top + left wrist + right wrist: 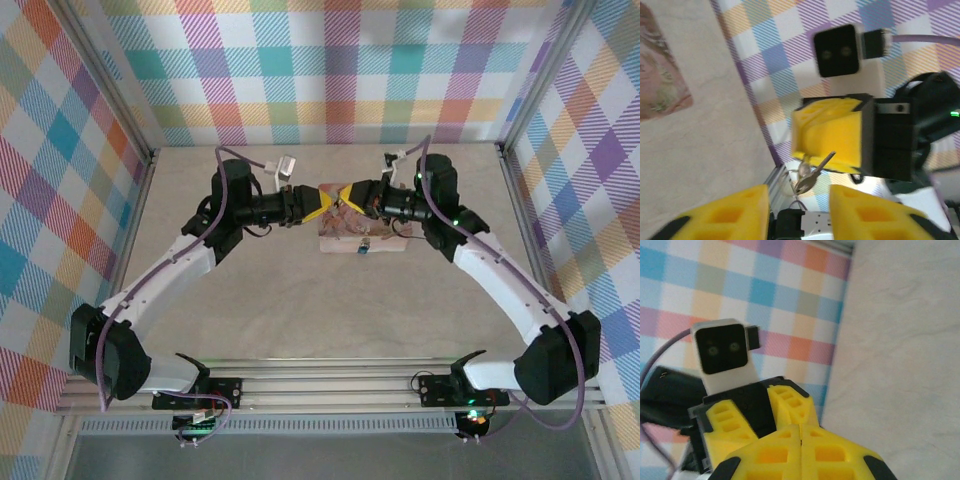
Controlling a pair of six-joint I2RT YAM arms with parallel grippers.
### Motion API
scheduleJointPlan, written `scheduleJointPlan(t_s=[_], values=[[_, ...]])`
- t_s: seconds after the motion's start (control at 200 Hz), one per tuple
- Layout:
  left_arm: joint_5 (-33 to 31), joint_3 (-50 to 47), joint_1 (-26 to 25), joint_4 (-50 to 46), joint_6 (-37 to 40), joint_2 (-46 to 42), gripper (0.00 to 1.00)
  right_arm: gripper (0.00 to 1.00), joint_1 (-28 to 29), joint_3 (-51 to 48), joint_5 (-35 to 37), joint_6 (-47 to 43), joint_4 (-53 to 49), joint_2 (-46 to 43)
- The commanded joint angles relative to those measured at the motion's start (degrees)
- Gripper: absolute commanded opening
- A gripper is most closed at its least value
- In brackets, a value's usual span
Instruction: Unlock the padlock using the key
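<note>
Grip status: the right gripper (827, 137) is clenched on the key (813, 172), which sits at the lower centre of the left wrist view with its thin wire ring hanging loose beneath. The right wrist view shows this gripper's pads closed flush together. The left gripper (797, 192) is partly open, one finger on either side of the key and not touching it.

The padlock (364, 246) reads as a blue speck at the lower edge of the pink box (335, 238), at the centre of the overhead view, just below both grippers.

Handling: the key is light, rigid, thin, smooth metal and is likely to pivot or slip between soft pads. Take hold across the flat bow and leave the blade free. The padlock is light and will probably slide unless braced.
</note>
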Motion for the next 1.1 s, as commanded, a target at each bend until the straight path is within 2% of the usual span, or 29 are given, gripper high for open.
scheduleJointPlan(t_s=[0.0,0.13,0.255,0.395,0.495,0.715,1.095], values=[[-7.22,4.69,0.05,-13.76,14.62,-3.87,0.41,0.0,0.67,9.2,10.51,-13.23,-27.35,-1.29],[-11.79,7.54,-2.02,-20.44,24.91,-3.64,0.41,0.0,1.51,12.98,18.28,-14.18,-36.57,-0.52],[-17.82,10.26,-8.17,-23.14,36.37,-2.16,0.42,0.0,2.13,17.06,23.56,-13.82,-42.68,1.03],[-26.68,10.51,-15.56,-19.83,48.85,-2.08,0.43,0.0,2.22,19.21,25.12,-11.19,-45.17,1.91],[-31.31,10.82,-18.95,-17.58,54.75,-0.83,0.45,0.0,2.22,18.37,24.7,-8.07,-43.81,1.22],[-31.61,13.07,-21.3,-15.65,60.26,3.84,0.47,0.0,2.23,17.39,23.52,-4.22,-42.37,0.11],[-27.1,14.36,-21.55,-13.78,61.52,8.02,0.46,0.0,2.21,15.23,23.13,-1.78,-40.95,-1.09]])
